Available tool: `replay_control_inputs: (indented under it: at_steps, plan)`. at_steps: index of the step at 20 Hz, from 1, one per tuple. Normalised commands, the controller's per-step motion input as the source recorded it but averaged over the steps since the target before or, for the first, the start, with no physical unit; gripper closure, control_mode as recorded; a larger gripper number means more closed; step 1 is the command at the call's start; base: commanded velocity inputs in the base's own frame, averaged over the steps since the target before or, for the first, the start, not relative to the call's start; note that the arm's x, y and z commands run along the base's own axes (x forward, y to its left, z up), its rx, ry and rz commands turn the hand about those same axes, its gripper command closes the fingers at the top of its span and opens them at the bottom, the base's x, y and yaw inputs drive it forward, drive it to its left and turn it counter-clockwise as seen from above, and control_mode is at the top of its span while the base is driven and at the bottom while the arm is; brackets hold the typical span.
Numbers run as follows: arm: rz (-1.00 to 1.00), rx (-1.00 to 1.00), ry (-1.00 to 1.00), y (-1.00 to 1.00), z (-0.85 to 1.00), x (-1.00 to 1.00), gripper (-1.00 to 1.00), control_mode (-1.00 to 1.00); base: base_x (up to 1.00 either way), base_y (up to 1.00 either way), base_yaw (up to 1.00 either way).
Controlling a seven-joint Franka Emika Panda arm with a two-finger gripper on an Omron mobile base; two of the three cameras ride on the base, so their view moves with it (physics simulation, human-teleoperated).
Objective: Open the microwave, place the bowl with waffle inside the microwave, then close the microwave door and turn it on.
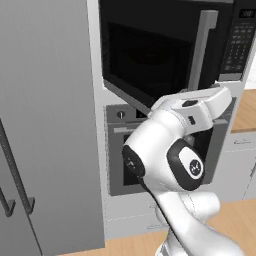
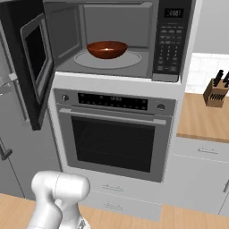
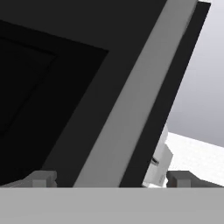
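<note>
The microwave point(image 2: 116, 40) stands open. The reddish-brown bowl point(image 2: 106, 49) sits on the round glass turntable point(image 2: 134, 60) inside the grey cavity; I cannot make out the waffle in it. The microwave door point(image 2: 36, 67) is swung out to the left. Its dark glass front point(image 1: 145, 55) and slim grey handle point(image 1: 202, 50) face the left base view. My gripper point(image 3: 111, 179) is open, close to the door's outer face. The grey handle point(image 3: 131, 100) runs slantwise between the two fingertips point(image 3: 43, 178). Nothing is held. The arm's wrist point(image 1: 212, 102) sits just below the door's lower edge.
The black keypad panel point(image 2: 172, 40) is to the right of the cavity. A steel oven point(image 2: 114, 134) with a bar handle is below the microwave. Tall grey cabinet doors point(image 1: 45, 125) stand at the left. A wooden counter point(image 2: 203, 118) with a knife block point(image 2: 215, 91) is at the right.
</note>
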Motion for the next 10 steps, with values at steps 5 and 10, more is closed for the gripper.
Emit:
replay_control_inputs:
  at_steps: [5, 10]
  plan:
    - [-0.02, 0.00, 0.00, -0.74, 0.01, 0.48, -1.00, -1.00, 0.00, 0.00, 0.00]
    - [0.00, 0.00, 0.00, -0.55, 0.01, 0.54, -1.00, -1.00, 0.00, 0.00, 0.00]
